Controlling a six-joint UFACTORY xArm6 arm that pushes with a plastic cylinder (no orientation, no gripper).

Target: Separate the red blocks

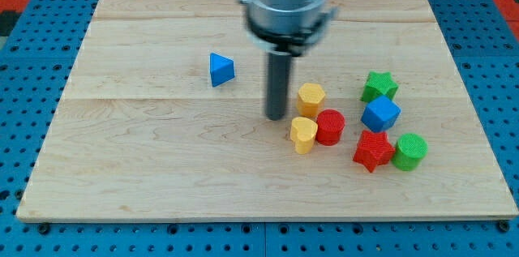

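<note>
A red cylinder (pixel 331 126) lies right of centre, touching a yellow heart (pixel 303 134) on its left and a yellow hexagon (pixel 310 98) above it. A red star (pixel 373 151) lies a little to the cylinder's right, touching a green cylinder (pixel 409 152) and close under a blue cube (pixel 379 114). My tip (pixel 276 117) rests on the board just left of the yellow hexagon and the yellow heart, apart from the red cylinder.
A green star (pixel 379 87) sits above the blue cube. A blue triangle (pixel 220 70) lies alone left of the rod. The wooden board (pixel 122 168) ends in edges all round, with a blue surface beyond.
</note>
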